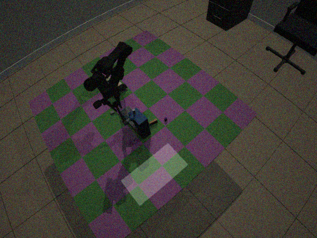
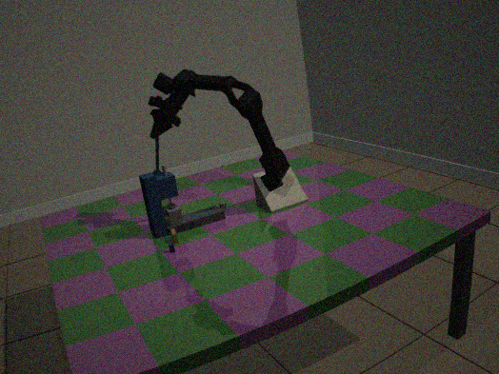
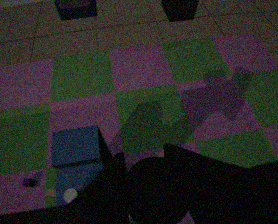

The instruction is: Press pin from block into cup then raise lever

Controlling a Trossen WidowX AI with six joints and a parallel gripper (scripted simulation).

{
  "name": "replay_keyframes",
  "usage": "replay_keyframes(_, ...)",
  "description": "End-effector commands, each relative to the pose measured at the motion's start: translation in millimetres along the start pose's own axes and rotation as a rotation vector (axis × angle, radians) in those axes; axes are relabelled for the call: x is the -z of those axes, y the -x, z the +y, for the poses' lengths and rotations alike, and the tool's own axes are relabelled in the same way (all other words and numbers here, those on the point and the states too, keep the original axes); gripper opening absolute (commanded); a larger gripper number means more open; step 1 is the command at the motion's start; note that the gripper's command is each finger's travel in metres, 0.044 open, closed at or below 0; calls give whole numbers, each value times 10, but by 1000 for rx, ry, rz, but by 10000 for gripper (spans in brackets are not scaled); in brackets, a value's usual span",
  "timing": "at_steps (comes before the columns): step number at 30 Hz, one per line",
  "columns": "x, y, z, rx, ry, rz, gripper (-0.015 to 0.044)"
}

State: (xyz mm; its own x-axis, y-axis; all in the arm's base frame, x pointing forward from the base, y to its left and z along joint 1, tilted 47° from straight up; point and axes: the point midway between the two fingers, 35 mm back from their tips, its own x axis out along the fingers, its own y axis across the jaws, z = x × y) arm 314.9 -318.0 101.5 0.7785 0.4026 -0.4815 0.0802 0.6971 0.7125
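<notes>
The black two-fingered claw (image 1: 118,106) (image 2: 154,133) (image 3: 144,155) is closed around the upright lever's round black knob (image 3: 152,190); an off-arc pull could slip it free.

The room is dim, and tiny specks cover all three views. A pale bright patch lies on the checkered table (image 1: 199,114) (image 2: 286,241) (image 3: 82,75) in the top view. Soft shadows fall there too. The arm (image 1: 106,83) (image 2: 257,122) looks nearly black. Straight lines bend in the top view.
</notes>
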Motion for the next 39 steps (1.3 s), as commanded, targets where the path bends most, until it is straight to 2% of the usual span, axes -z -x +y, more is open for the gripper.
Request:
replay_keyframes(1, 23, 23, -3, 4, 1, 1, 0)
replay_keyframes(39, 204, 115, -8, 5, 0, 2, 0)
